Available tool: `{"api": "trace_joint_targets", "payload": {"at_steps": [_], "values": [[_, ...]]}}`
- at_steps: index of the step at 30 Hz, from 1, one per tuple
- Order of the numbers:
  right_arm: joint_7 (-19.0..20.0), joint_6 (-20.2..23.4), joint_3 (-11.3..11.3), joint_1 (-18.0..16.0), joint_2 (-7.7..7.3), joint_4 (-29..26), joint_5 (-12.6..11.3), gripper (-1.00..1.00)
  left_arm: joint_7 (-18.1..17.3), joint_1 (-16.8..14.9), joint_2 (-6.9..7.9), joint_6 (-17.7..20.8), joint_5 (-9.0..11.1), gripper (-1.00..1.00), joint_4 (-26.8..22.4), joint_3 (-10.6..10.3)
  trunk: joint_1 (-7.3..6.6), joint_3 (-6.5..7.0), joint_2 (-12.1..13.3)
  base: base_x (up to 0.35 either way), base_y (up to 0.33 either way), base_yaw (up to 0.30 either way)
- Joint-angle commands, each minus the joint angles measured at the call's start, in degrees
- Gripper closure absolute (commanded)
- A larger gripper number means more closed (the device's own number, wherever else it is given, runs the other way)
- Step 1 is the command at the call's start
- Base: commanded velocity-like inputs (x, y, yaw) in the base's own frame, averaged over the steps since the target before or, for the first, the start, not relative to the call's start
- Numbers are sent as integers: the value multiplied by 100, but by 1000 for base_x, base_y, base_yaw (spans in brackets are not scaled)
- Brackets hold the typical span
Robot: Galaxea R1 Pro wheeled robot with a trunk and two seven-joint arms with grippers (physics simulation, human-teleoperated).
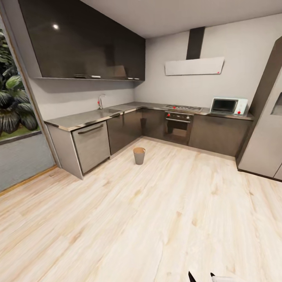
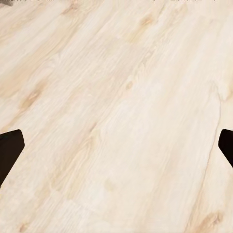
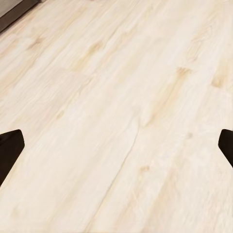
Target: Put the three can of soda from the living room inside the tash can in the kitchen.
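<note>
— Grey tash can (image 1: 139, 155): location?
— Upright on kitchen floor (image 1: 164, 219), near the dark cabinets (image 1: 125, 131).
— Left gripper (image 2: 116, 145), right gripper (image 3: 116, 145)?
— Both spread apart, empty, above bare planks.

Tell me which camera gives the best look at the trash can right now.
The head view: the trash can stands whole and upright on the wood floor before the dark cabinets. Both wrist views look at floor planks between open fingers.
</note>
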Motion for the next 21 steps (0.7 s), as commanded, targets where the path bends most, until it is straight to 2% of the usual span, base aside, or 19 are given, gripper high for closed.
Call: {"api": "trace_joint_targets", "payload": {"at_steps": [1, 21], "values": [[0, 0, 0, 0, 0, 0, 0, -100, 0, 0, 0, 0, 0, -100, 0, 0, 0, 0, 0, 324, 0, 0], [-19, -114, 10, 0, -2, 21, 6, -100, 5, -2, 2, 0, -1, -100, 6, 0, 0, 0, 0, 324, 0, 0]]}}
